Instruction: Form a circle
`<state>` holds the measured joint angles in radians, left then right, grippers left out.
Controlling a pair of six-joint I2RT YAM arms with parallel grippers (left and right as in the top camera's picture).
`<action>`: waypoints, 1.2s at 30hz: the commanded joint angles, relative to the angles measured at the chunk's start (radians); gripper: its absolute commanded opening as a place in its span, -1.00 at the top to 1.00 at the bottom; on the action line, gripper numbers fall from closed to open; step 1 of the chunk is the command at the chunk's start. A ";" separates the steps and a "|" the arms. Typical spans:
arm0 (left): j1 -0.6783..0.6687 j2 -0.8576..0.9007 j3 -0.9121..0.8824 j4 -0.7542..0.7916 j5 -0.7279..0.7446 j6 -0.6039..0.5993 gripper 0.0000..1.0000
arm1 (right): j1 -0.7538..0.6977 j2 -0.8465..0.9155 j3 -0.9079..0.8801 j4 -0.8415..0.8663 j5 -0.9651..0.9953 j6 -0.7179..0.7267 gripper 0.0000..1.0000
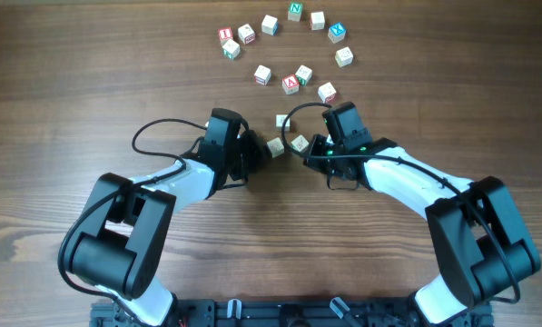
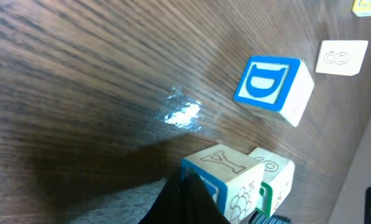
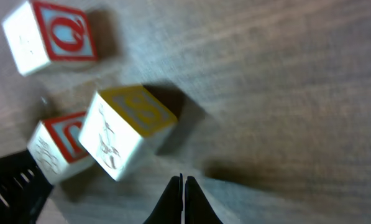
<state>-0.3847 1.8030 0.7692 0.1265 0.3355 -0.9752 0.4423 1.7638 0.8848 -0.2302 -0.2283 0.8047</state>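
No closed ring is present on the brown wood-grain table [image 1: 80,91]. The small pale wooden alphabet cubes [image 1: 290,84] lie loose on the far middle of the table, most of them beyond the two pincers.

Eight cubes trace an open arc. It runs from the left end cube [image 1: 225,35], over the green-lettered far cube [image 1: 295,11], to the right end cube [image 1: 344,56]. We read the arc's span as running left to right, and its open side faces the robot. Four cubes sit inside that opening, and three more lie nearest the pincers.

The left pincer [image 1: 260,150] is closed, with nothing between its fingers. Overhead, its tip points to the right, and the near-left cube [image 1: 275,145] sits just beside it. In the left wrist view, the left pincer [image 2: 186,196] has the Y-lettered cube [image 2: 225,177] at its tip, and a second cube stands just beyond that cube. The blue D cube [image 2: 272,87] stands farther ahead, apart from both, with its letter face up.

The right pincer [image 1: 312,147] is also closed and empty, and its tip points to the left. The near-right cube [image 1: 300,143] sits just beside it. In the right wrist view, the yellow-faced cube [image 3: 129,127] lies ahead and to the left of the right pincer [image 3: 184,186]. We cannot tell whether the two touch. The red-faced cube [image 3: 58,146] stands near the yellow-faced cube.
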 commanded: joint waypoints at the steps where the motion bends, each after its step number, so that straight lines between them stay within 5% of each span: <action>1: 0.035 0.016 -0.012 -0.057 0.003 0.002 0.92 | 0.004 0.015 -0.008 -0.047 -0.045 0.007 0.91; 10: 0.187 0.016 -0.012 -0.216 -0.042 0.002 0.92 | 0.058 0.015 -0.008 0.002 -0.058 -0.020 0.91; 16: 0.161 0.016 -0.012 -0.274 -0.194 -0.002 0.91 | 0.122 0.015 -0.008 0.063 0.000 -0.019 0.91; 20: 0.146 0.016 -0.012 -0.270 -0.203 -0.002 0.75 | 0.123 0.015 -0.008 0.106 0.026 -0.016 0.90; 36: 0.146 0.016 -0.012 -0.270 -0.203 -0.002 0.75 | 0.123 0.079 -0.008 0.204 0.010 -0.012 0.91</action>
<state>-0.2424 1.7649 0.8047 -0.1017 0.2504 -0.9787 0.5652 1.8282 0.8845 -0.0372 -0.2272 0.7998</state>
